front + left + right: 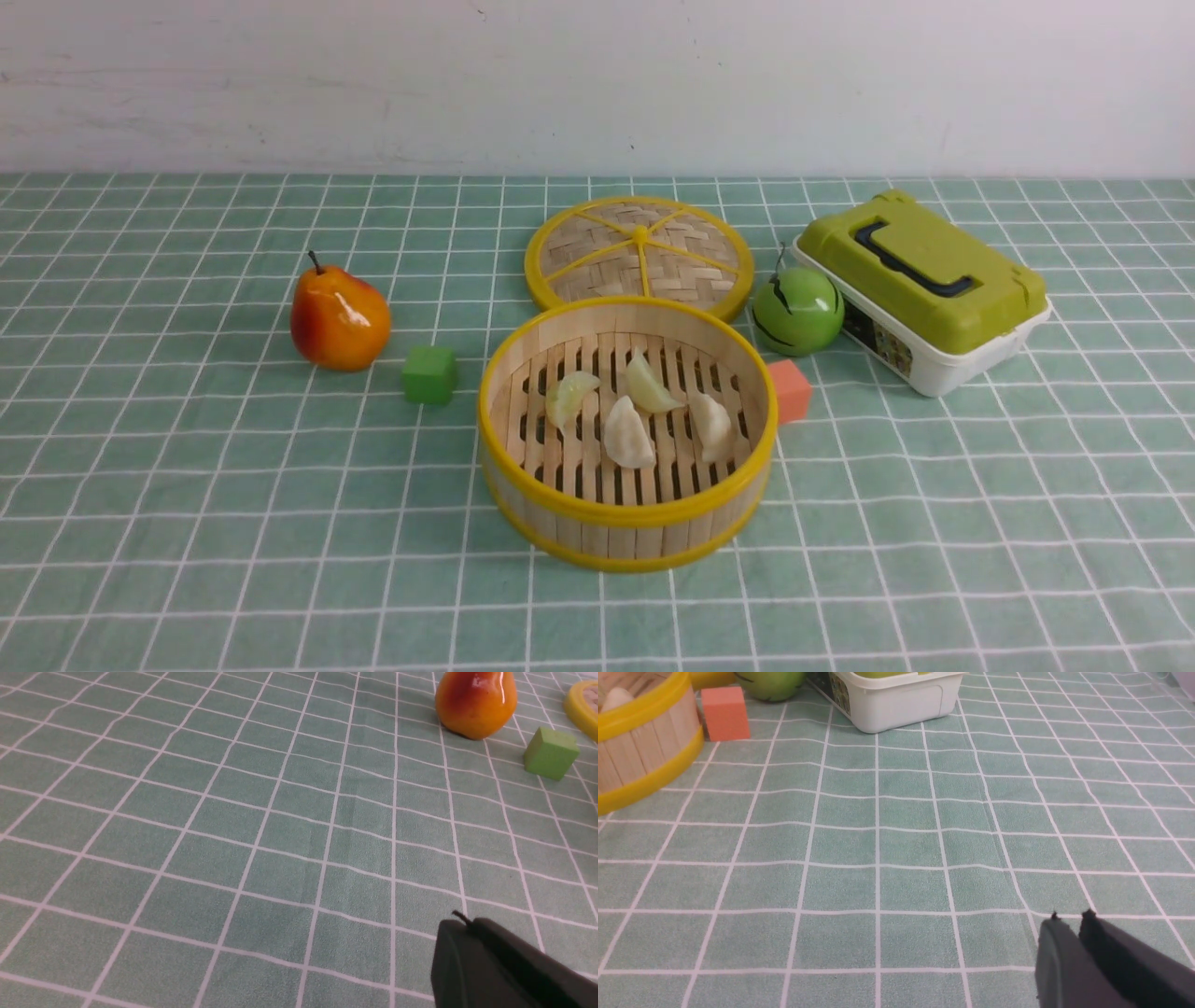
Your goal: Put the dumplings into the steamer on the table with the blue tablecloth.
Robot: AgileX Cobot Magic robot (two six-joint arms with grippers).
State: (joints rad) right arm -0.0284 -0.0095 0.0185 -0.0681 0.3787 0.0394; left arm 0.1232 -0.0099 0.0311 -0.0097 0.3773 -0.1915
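The steamer (625, 518) stands at the middle of the table, which is covered by the blue tablecloth (187, 485). Several pale dumplings (628, 434) lie on its slatted floor. Neither gripper shows in the front view. In the left wrist view my left gripper (467, 921) hangs over bare cloth, its fingers pressed together with nothing in them. My right gripper (1070, 915) hovers over bare cloth to the right of the steamer (640, 751). A narrow gap separates its tips, with nothing between them. One dumpling (614, 697) peeks over the steamer's rim.
The flat woven lid (639, 254) lies behind the steamer. A pear (339, 319) and a green cube (429, 374) sit to its left. An orange cube (792, 390), a green apple (798, 311) and a green-lidded white box (920, 289) sit to its right.
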